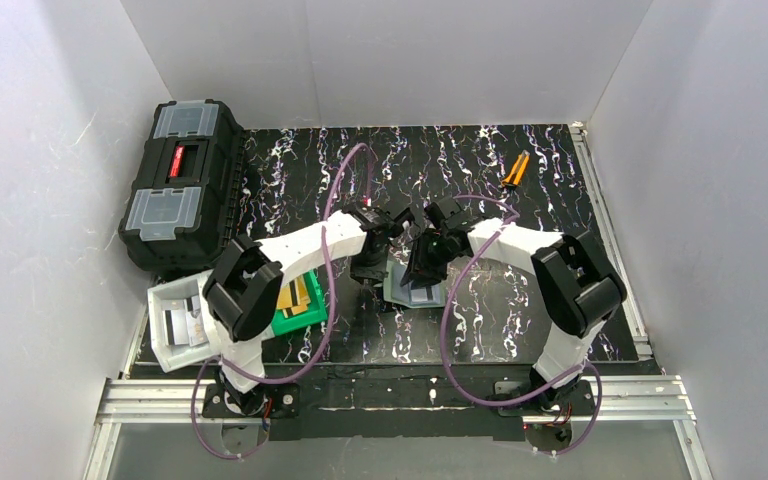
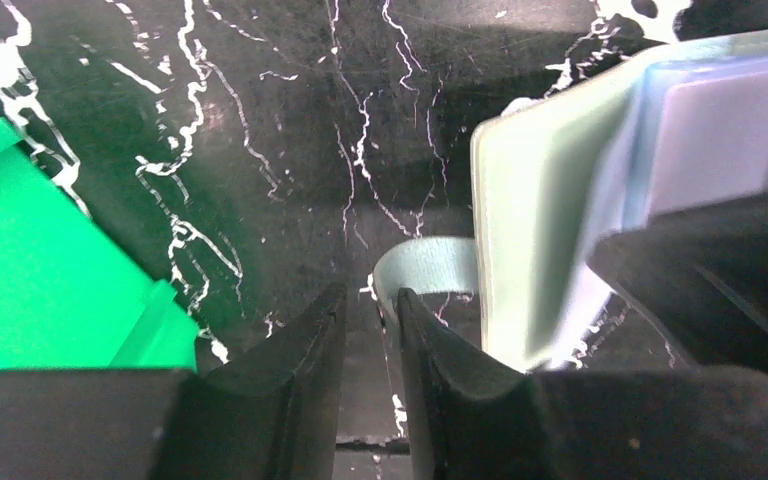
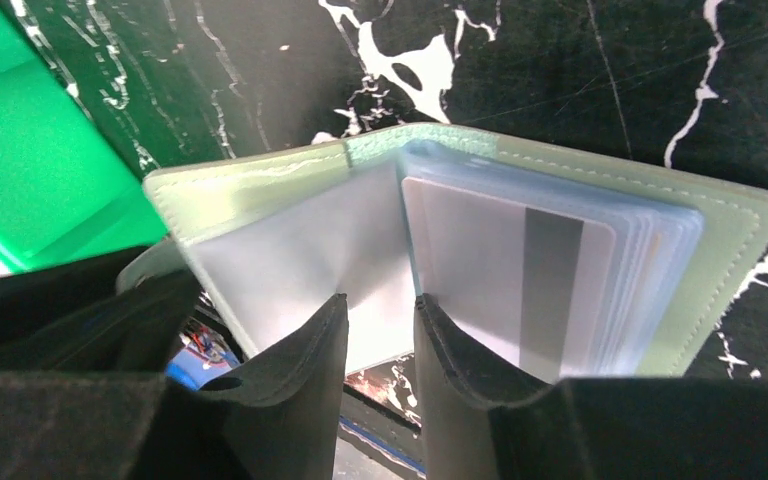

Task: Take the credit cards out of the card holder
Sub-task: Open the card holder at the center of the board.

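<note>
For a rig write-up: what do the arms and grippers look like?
Left arm and right arm: white links, bulky black joints, a looping purple cable each. Left gripper and right gripper: two black tapered fingers each.

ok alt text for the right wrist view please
An open pale green card holder fills the view, a dark-striped card showing in its clear right-hand sleeves. The right gripper, jaws slightly apart, sits at its near edge; a green bin is upper left.

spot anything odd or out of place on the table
Only the orange-handled tool, lying alone at the far side, well away from the card work. The card holder is open and looks undamaged.
</note>
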{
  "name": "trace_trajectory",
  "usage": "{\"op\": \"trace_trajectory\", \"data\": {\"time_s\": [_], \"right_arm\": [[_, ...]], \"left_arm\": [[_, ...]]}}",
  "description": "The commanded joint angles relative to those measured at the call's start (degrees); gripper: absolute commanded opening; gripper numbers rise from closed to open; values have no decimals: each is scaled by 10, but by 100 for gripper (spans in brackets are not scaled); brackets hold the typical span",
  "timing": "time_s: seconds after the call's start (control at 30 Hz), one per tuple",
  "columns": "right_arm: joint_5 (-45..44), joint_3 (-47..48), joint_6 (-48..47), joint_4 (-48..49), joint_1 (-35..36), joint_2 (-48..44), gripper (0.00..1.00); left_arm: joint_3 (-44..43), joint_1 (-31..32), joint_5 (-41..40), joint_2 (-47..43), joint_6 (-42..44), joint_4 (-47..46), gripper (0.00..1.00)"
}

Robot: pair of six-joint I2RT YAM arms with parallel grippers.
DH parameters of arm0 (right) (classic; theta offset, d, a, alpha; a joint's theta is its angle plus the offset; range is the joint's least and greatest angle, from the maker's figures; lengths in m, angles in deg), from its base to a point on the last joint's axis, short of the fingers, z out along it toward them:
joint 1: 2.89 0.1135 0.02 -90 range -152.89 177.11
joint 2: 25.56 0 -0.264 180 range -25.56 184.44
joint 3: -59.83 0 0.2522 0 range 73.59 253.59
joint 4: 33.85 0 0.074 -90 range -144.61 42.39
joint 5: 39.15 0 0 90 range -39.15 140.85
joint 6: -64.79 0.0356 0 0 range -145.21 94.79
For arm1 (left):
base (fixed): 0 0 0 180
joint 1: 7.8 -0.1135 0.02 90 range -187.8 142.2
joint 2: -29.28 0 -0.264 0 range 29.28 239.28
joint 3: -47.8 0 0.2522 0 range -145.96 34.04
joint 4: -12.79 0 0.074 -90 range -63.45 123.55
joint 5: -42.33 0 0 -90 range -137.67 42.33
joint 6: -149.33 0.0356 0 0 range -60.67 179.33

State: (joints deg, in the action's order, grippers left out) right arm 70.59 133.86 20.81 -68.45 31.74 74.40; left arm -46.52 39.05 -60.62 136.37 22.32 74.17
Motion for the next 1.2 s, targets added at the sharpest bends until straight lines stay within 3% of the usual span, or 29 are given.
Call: {"op": "trace_trajectory", "data": {"time_s": [0.0,0.2,0.5,0.67,0.9,1.17], "right_arm": [[14,26,11,16,7,23,38],[7,31,11,11,16,38,38],[-2,34,2,-2,16,17,46],[5,21,6,5,16,9,39],[-10,2,2,-1,10,-34,38],[-34,-8,-12,-23,3,-61,39]], "left_arm": [[-30,1,-30,-69,5,46,26],[-38,-3,-9,-110,-3,53,26],[-33,-15,154,-101,-74,-49,24],[-13,-28,172,-80,-99,-91,19],[31,-43,208,-59,-117,-148,16],[46,-47,165,-30,-105,-137,12]]}}
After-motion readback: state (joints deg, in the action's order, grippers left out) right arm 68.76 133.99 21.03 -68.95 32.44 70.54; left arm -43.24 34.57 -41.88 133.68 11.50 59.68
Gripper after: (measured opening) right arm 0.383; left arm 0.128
